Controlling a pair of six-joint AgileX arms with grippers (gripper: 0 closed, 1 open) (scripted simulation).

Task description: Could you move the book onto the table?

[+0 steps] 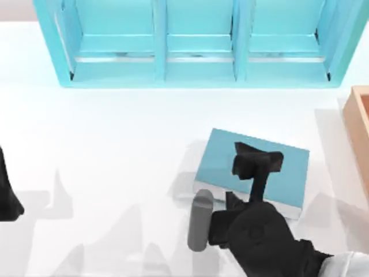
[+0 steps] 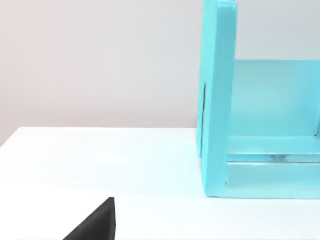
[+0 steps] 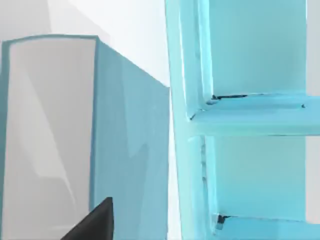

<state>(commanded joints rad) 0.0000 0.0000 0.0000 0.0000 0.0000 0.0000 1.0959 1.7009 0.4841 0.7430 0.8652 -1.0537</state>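
The table (image 1: 104, 150) is the biggest thing I'm working over, with the light-blue shelf (image 1: 196, 52) along its far edge and a tan wooden box (image 1: 358, 133) at the right edge. The book (image 1: 228, 164) is out of the shelf and lies on the table right of centre, well clear of both, cover up and turned a little askew.

My right gripper (image 1: 258, 163) sits over the middle of the cover. I cannot tell whether its fingers are spread or pinching; the right wrist view looks along the page edges and cover from close in, which suggests the book is next to the fingers.

The risk I see is in the retreat. If the fingers are not fully free, lifting away would drag or tip the book, perhaps toward the box. Pulling back low could also nudge it across the smooth table.

My left gripper (image 1: 8, 196) is parked at the left edge.
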